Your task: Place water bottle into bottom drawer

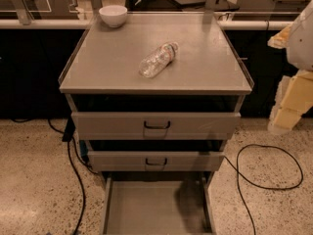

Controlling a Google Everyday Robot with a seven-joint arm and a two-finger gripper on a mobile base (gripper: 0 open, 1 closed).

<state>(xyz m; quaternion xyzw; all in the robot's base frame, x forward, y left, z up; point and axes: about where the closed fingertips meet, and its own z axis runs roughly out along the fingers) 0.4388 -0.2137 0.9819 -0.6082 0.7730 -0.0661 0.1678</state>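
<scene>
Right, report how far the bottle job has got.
Done: the bottom drawer stands pulled out. In hand: nothing yet; the water bottle lies on its side on the cabinet top, and the gripper hangs to the right, apart from it. Left: grasp the bottle, lower it into the drawer, release.
</scene>
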